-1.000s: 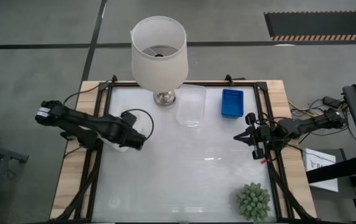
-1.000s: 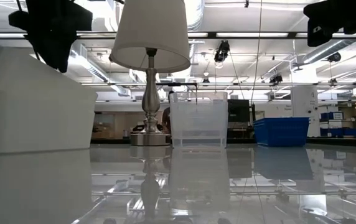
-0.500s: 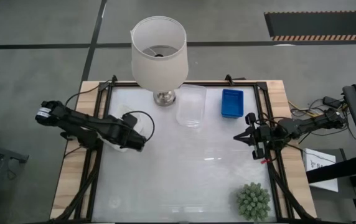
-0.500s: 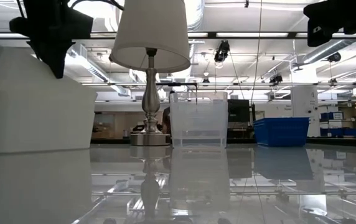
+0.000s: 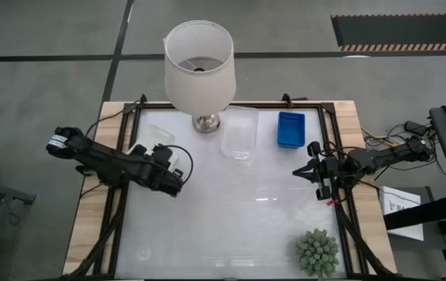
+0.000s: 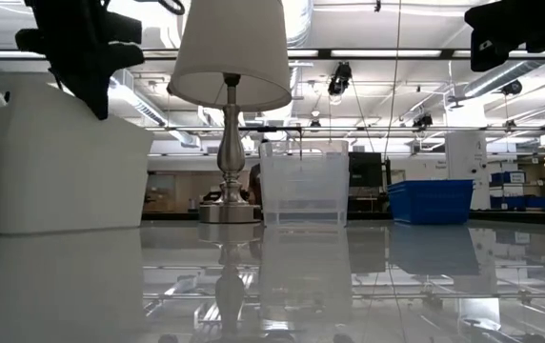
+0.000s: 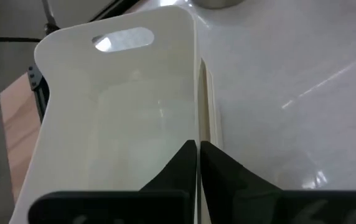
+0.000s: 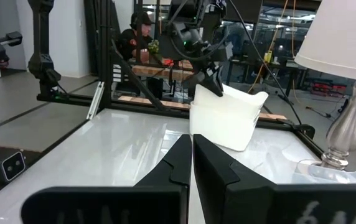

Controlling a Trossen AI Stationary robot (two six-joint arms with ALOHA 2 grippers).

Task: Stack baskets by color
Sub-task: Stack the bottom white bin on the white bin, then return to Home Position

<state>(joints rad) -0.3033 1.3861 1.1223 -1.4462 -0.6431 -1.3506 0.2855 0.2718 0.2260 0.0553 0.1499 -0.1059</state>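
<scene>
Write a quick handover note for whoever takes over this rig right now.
Left claw: shut on the white basket's wall, at the table's left.
Right claw: shut, empty, waiting at the right edge.
Clear basket stands beside the lamp; blue basket is to its right.
Done: white basket gripped.
Left: only a white stack is visible so far; the clear and blue baskets stand apart.

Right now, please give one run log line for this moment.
left gripper: shut on white plastic basket rim, basket tilted | right gripper: shut, waiting at table's right edge

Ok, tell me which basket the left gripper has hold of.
The white basket at the table's left, pinched by its rim in the left gripper; the clear and blue ones stand untouched.
</scene>
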